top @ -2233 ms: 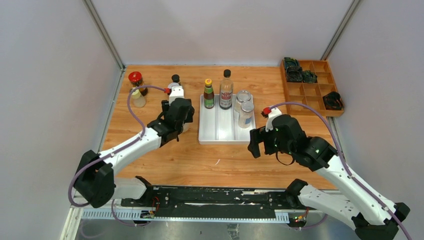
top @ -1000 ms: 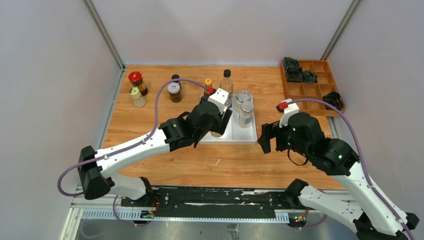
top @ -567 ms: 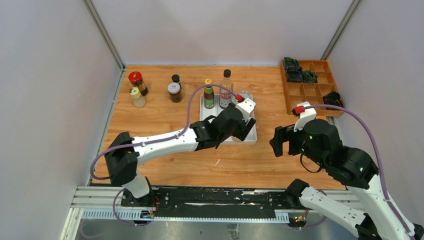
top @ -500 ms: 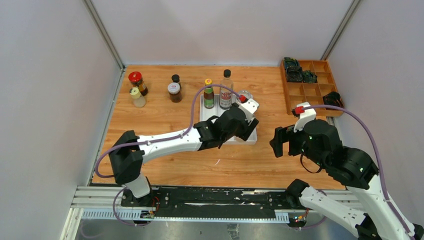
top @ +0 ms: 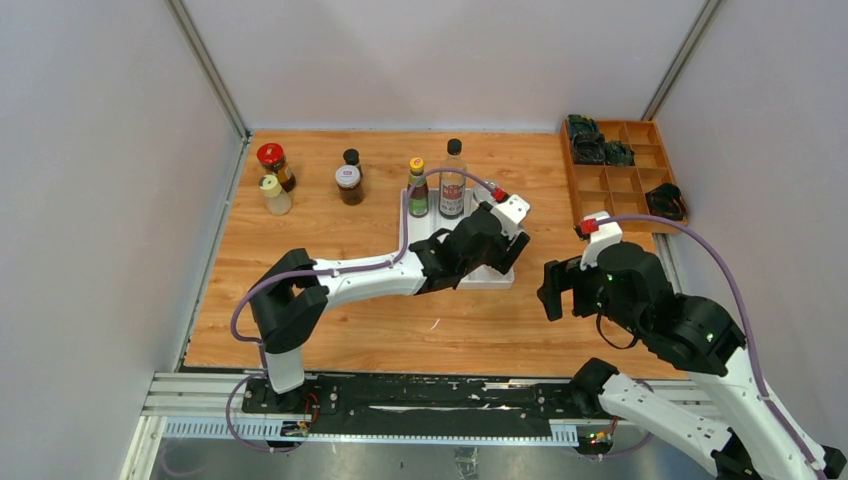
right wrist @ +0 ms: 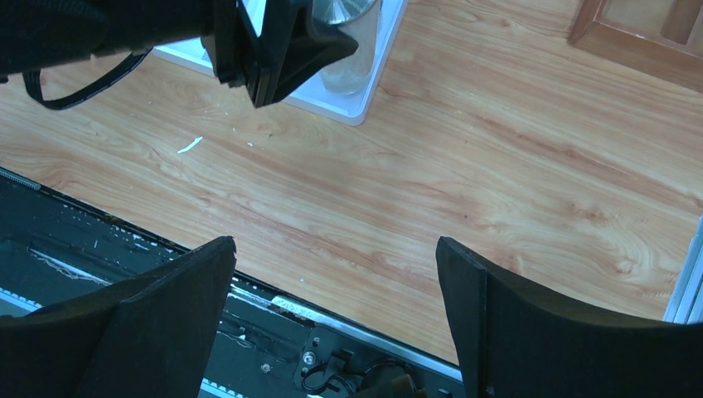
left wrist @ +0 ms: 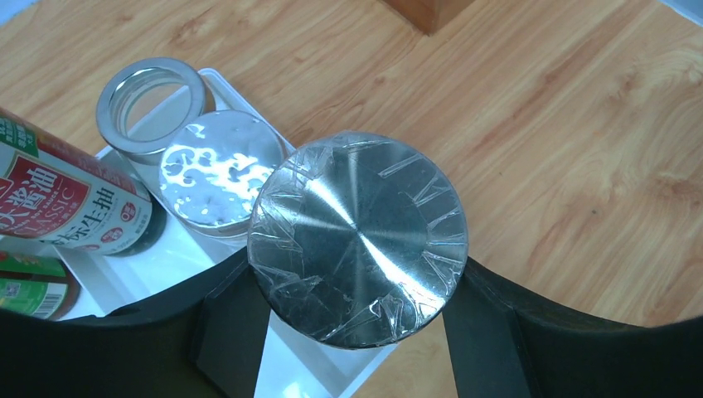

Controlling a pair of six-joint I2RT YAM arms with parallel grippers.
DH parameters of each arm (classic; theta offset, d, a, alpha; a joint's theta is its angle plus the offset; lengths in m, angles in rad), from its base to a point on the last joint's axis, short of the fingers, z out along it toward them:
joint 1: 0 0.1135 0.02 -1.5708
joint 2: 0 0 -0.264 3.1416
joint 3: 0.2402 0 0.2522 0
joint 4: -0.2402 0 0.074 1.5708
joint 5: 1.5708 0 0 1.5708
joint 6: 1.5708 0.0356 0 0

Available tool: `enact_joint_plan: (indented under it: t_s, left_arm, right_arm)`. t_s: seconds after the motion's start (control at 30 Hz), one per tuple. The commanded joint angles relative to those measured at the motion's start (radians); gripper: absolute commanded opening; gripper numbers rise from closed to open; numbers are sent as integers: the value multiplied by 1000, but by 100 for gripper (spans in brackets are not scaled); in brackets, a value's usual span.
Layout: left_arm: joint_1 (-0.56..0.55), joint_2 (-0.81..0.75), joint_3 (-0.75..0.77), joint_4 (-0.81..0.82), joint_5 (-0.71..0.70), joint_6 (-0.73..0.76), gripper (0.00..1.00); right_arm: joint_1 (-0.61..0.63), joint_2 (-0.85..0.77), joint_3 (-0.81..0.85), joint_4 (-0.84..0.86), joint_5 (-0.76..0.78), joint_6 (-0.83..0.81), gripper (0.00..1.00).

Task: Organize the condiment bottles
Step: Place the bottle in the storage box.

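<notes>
My left gripper (left wrist: 356, 274) is shut on a silver-lidded clear jar (left wrist: 358, 239), one finger on each side of the lid, over the near right corner of the white tray (top: 495, 281). Whether the jar's base touches the tray I cannot tell. Behind it in the tray stand two more silver-lidded jars (left wrist: 220, 178), a tall black-capped bottle (top: 453, 180) and a yellow-capped bottle (top: 417, 188). My right gripper (right wrist: 334, 249) is open and holds nothing, above bare wood right of the tray. The held jar (right wrist: 348, 50) also shows in the right wrist view.
At the far left of the table stand a red-lidded jar (top: 272, 160), a pale shaker (top: 273, 193), a small dark bottle (top: 351, 160) and a white-lidded jar (top: 348, 183). A wooden compartment box (top: 625, 175) with dark objects sits at the far right.
My left arm has swung right across the tray with the silver-lidded jar, reaching the tray's right side. The right arm has shifted only a little.
</notes>
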Motion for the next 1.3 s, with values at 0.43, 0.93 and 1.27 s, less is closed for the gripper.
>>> enact_joint_plan:
  t_s: [0.43,0.93,1.27]
  left_arm:
    - [93,32,-20,134,58,-76,53]
    - [58,5,-138,162,51,-77,55]
    - [50,-21,-150,155,89,-129,73]
  right_arm:
    - [-2,2,-54,24,-32,3,97]
    - [-3,-6,-84,42,-50,14,97]
    - [-3,-14,-92,42,-61,22,97]
